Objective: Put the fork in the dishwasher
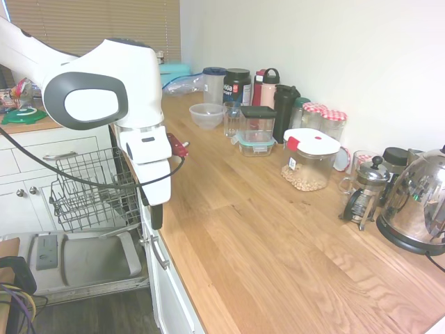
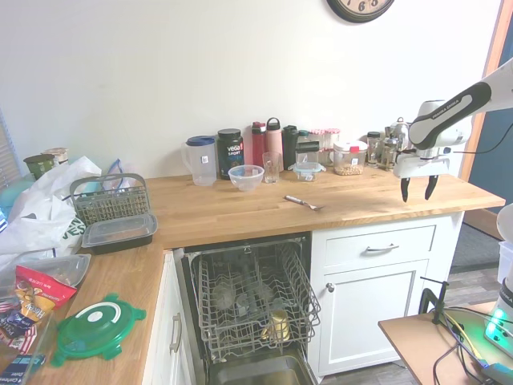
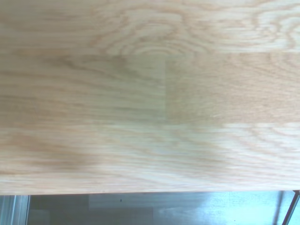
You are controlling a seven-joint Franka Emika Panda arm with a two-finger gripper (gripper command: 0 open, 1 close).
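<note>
The fork point(image 2: 303, 202) lies flat on the wooden countertop point(image 2: 361, 204), a little in front of the clear bowl point(image 2: 246, 176) and above the dishwasher. In the first exterior view its reddish end point(image 1: 179, 146) peeks out from behind my arm. The dishwasher point(image 2: 252, 297) is open, its wire rack point(image 1: 90, 184) pulled out over the dropped door point(image 1: 76, 261). My gripper point(image 2: 419, 191) hangs open and empty just above the counter's right end, well to the right of the fork. The wrist view shows only the wood and the counter's front edge point(image 3: 150, 190).
Bottles, jars, a pitcher point(image 2: 199, 160) and containers line the back wall. A French press point(image 1: 363, 195) and a kettle point(image 1: 421, 209) stand at the counter's right end near my arm. A grey cutlery basket point(image 2: 108, 200) and a lidded tray sit to the left.
</note>
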